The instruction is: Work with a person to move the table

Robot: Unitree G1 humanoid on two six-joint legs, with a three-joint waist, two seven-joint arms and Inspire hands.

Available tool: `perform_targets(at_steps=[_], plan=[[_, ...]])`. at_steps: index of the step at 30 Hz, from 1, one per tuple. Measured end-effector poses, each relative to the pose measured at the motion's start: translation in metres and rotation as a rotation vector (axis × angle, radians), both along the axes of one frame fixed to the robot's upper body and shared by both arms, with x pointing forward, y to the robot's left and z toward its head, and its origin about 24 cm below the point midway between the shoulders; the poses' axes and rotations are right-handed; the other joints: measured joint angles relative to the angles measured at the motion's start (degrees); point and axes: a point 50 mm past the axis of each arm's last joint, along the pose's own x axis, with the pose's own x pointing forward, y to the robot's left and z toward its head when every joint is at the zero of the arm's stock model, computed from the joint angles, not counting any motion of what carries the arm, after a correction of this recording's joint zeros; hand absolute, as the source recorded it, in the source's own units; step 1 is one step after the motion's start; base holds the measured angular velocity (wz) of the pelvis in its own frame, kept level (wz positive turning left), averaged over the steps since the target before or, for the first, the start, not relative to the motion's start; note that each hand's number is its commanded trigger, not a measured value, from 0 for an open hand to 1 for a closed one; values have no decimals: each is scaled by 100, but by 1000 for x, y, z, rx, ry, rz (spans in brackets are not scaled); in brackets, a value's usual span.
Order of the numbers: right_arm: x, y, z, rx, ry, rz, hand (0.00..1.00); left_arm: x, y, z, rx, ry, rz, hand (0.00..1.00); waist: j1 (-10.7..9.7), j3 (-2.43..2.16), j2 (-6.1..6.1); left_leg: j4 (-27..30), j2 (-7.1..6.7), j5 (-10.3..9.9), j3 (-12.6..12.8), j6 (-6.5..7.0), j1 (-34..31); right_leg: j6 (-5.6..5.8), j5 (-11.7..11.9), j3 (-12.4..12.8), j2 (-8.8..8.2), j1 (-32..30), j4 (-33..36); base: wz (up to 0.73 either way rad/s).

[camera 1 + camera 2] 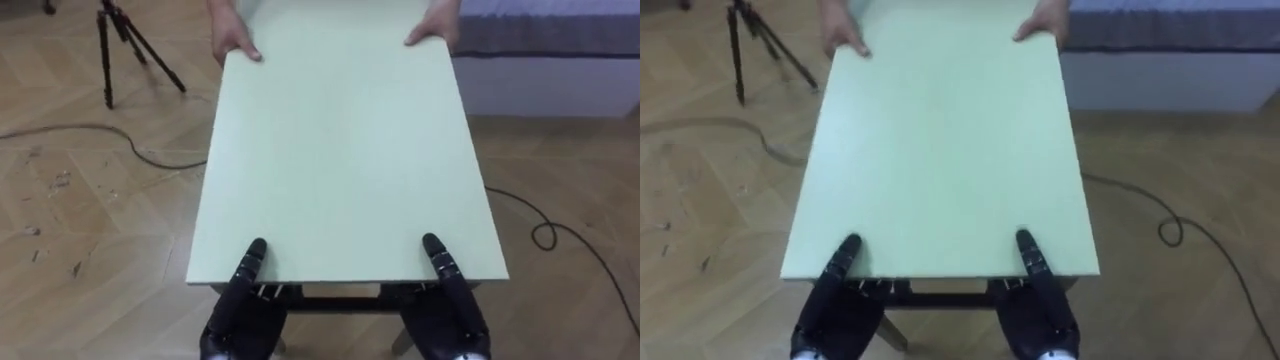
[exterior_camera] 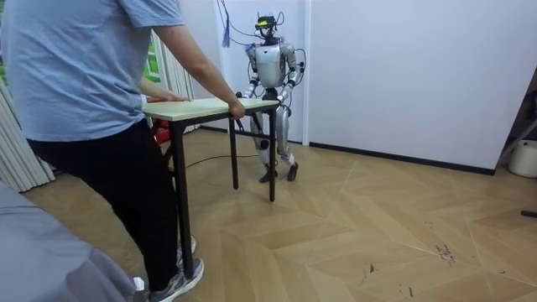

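My left hand (image 1: 236, 318) and right hand (image 1: 456, 318), fingers grasping the pale-green rectangular table (image 1: 340, 160), may slip if the person (image 2: 101, 126) tugs.

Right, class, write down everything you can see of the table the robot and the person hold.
The table has a plain rectangular pale green top, smooth, on thin dark legs. It sits level over wood flooring. The robot's left hand and right hand clamp its near edge, a digit of each on top; a person's hands hold the long sides.
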Motion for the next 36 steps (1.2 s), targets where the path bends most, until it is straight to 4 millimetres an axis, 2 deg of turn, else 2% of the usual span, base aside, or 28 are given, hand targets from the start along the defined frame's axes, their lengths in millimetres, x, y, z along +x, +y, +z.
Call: perform_targets(at_steps=[1,2,3,4,5,6,7,8,9,10,11,12,13,15,16,17,18,19,20,21,23,25,26,28,29,32,34,36], plan=[[2,-1,2,1,-9,-3,100,2,-1,1,-1,-9,-2,100,-67,-15,6,-181,-12,-77,-16,-12,54,-7,93,-19,-9,-71,-87,16],[10,-2,7,-1,-41,-2,100,9,-2,6,-7,-35,-3,100,-76,18,113,-308,78,-294,26,13,54,-24,200,-133,14,-248,-118,0],[13,-2,8,-1,-51,-1,100,11,-2,7,-9,-44,-2,100,-77,25,174,-371,137,-402,29,0,80,-39,215,-224,35,-336,-76,-7],[18,-3,11,1,-64,0,100,17,-2,10,-6,-60,-5,100,-64,29,245,-798,146,-651,26,43,169,-58,230,-328,4,-601,158,0],[21,-3,12,9,-72,-10,100,24,-3,13,-2,-77,-14,100,-80,27,239,-1167,79,-773,102,218,197,-56,232,-389,-113,-866,395,10],[22,-4,12,15,-74,-21,100,27,-5,14,1,-83,-20,100,-79,25,219,-1280,26,-810,164,301,189,-45,240,-398,-183,-990,510,5],[24,-4,12,21,-72,-28,100,31,-6,13,6,-84,-20,100,-32,47,166,-1243,-81,-758,218,457,123,-4,325,-431,-338,-1146,695,-14],[26,-4,10,20,-65,-18,100,31,-5,11,9,-78,-16,100,-71,40,149,-1211,-185,-704,242,552,42,18,423,-497,-467,-1224,713,-18],[27,-4,9,22,-62,-15,100,31,-5,11,10,-75,-12,100,-98,29,132,-1197,-245,-667,257,612,-8,41,459,-486,-515,-1237,684,-7],[26,-4,8,25,-55,-13,100,30,-5,9,12,-69,-13,100,-82,14,103,-1204,-353,-584,283,693,-76,61,573,-463,-585,-1235,551,0],[24,-6,6,30,-45,-13,100,29,-6,7,14,-60,-15,100,-97,8,108,-1221,-418,-501,288,771,-125,114,754,-424,-617,-1215,390,3],[23,-6,5,32,-38,-12,100,28,-6,6,14,-55,-15,100,-112,1,95,-1249,-461,-457,298,813,-149,141,837,-398,-645,-1211,342,6],[20,-6,3,38,-25,-8,100,26,-6,4,13,-44,-16,100,-163,-9,84,-1299,-522,-374,314,886,-154,273,984,-287,-683,-1196,264,10],[12,-6,-1,43,1,-2,100,19,-5,0,11,-17,-13,100,-250,-47,92,-1348,-591,-247,332,1019,-187,661,1229,91,-738,-1225,280,21],[10,-6,-2,44,8,-5,100,17,-5,-1,10,-12,-14,100,-269,-57,73,-1384,-606,-204,377,1052,-193,764,1250,209,-767,-1249,327,38],[5,-6,-3,47,19,-13,100,15,-6,-2,13,-2,-21,100,-344,-73,39,-1425,-601,-135,562,1101,-207,948,1147,354,-892,-1293,604,42],[2,-8,-4,48,25,-20,100,14,-7,-3,15,4,-30,100,-382,-78,30,-1438,-581,-116,702,1122,-207,984,1000,362,-1005,-1315,889,62],[-4,-11,-5,50,32,-38,100,13,-10,-3,13,12,-51,100,-408,-84,13,-1475,-581,-80,929,1164,-200,993,641,405,-1256,-1329,1643,49],[-8,-12,-5,50,34,-42,100,11,-11,-4,13,16,-57,100,-391,-100,-21,-1548,-613,-27,1118,1202,-197,1039,366,587,-1433,-1278,2261,31],[-9,-11,-5,51,35,-39,100,10,-10,-4,15,18,-55,100,-365,-109,-62,-1609,-661,18,1188,1220,-192,1065,258,682,-1519,-1226,2492,-9],[-9,-7,-4,55,31,-24,100,6,-5,-2,24,15,-39,100,-248,-93,-175,-1694,-724,139,1329,1245,-242,1109,-1,768,-1763,-724,2847,-29],[-8,-6,-3,56,28,-18,100,4,-4,-1,26,11,-33,100,-199,-90,-267,-1693,-744,220,1372,1245,-354,1107,2,788,-1835,-367,2924,-13],[-6,-6,-2,56,20,-17,100,6,-5,0,25,4,-35,100,-162,-71,-317,-1672,-759,260,1371,1236,-456,1138,-20,779,-1821,-264,2875,-4],[-4,-6,-1,60,17,-20,100,9,-5,1,24,-3,-37,100,-174,-49,-340,-1667,-756,330,1268,1189,-594,1167,-36,774,-1733,-326,2752,11],[-3,-6,-1,63,13,-22,100,10,-5,2,26,-8,-39,100,-179,-56,-366,-1688,-746,367,1246,1190,-672,1179,-43,766,-1715,-370,2709,13],[-3,-4,1,66,5,-25,100,11,-3,5,33,-19,-39,100,-175,-43,-430,-1700,-755,407,1257,1254,-823,1199,-55,760,-1764,-523,2845,3],[-4,-1,0,76,11,-25,100,10,0,5,44,-22,-41,100,-175,-42,-492,-1691,-763,442,1263,1225,-815,1199,-55,746,-1792,-526,2867,3],[-5,1,0,84,11,-24,100,10,1,6,51,-28,-41,100,-120,-32,-524,-1689,-762,493,1271,1259,-853,1233,-77,691,-1823,-533,2768,-4]])
